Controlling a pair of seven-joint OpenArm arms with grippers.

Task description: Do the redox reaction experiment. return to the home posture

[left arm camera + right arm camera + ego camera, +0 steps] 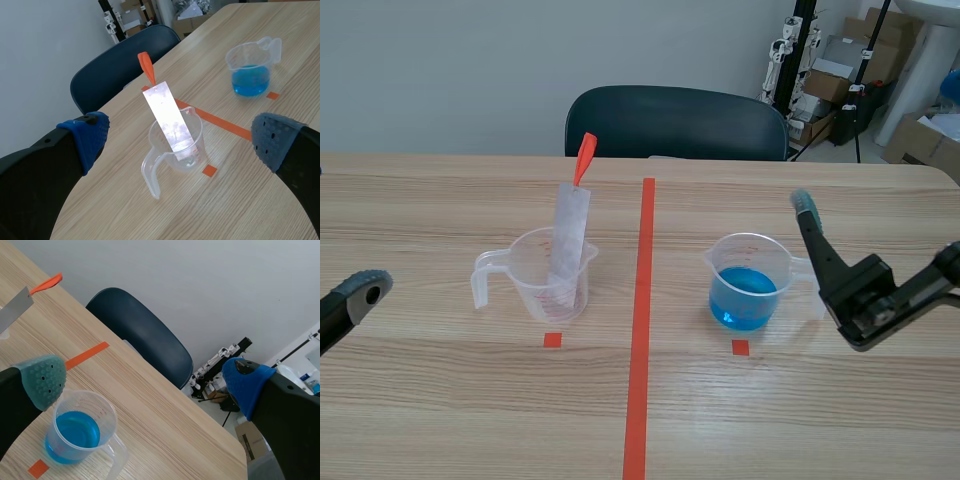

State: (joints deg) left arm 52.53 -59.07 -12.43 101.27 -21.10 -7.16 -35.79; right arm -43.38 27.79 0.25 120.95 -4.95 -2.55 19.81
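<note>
Judging by both pairs of jaws standing wide and empty, the experiment looks not yet begun: the strip leans in the clear cup toward the tabletop's left edge, the blue cup toward its right, leaving the reaction still to do before a clean pull-back home.

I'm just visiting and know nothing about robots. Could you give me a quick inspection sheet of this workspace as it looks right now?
Surface: wooden table with a red tape line down the middle and small tape squares.
Job's things: clear cup with a pale strip leaning in it, orange tag on top; blue-liquid cup across the line.
Clutter: nothing seen.
Grippers: left gripper and right gripper both open, holding nothing.
Cables: nothing seen.
Surroundings: dark chair behind the table, cardboard boxes in the far corner.
</note>
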